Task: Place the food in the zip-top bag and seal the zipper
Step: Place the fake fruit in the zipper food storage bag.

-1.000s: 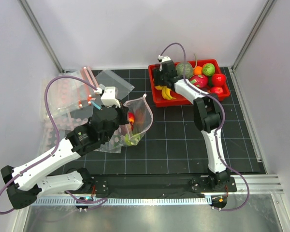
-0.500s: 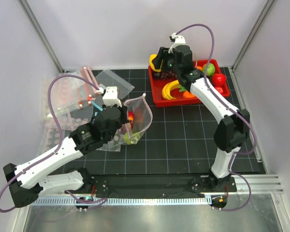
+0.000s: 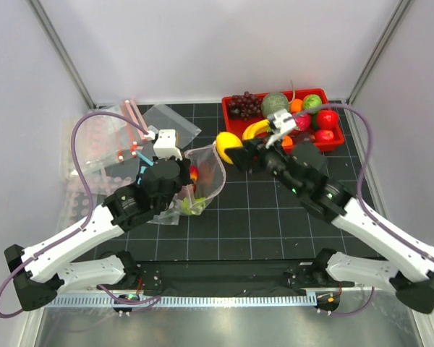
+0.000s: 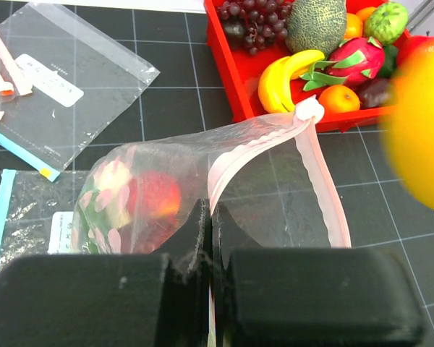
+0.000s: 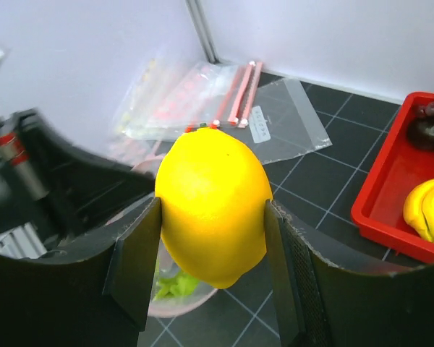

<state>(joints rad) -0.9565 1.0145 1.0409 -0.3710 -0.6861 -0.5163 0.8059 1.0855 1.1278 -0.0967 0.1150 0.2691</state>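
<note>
**Counter (image 3: 275, 217), overhead stock.**
- At 1 o'clock you have a red tray (image 3: 339, 137) holding purple grapes (image 3: 244, 105), a melon (image 3: 275, 103), a banana (image 3: 254, 129) and other toy fruit.
- At centre is the zip-top bag (image 3: 210, 173), its mouth open toward 1 o'clock, with red and green pieces inside.
- Your left gripper (image 3: 182, 182) is closed at the bag's 9 o'clock edge.
- Your right gripper (image 3: 233, 152) clasps the lemon (image 3: 225, 146) just beside the bag's mouth.
- At 10 o'clock lie spare clear bags (image 3: 105, 141), flat.

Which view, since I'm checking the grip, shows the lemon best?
Right wrist: the lemon is large, sharp, pinched in the right hand. Top view shows it small, near the zip-top bag; the left wrist catches only a blurred edge.
</note>
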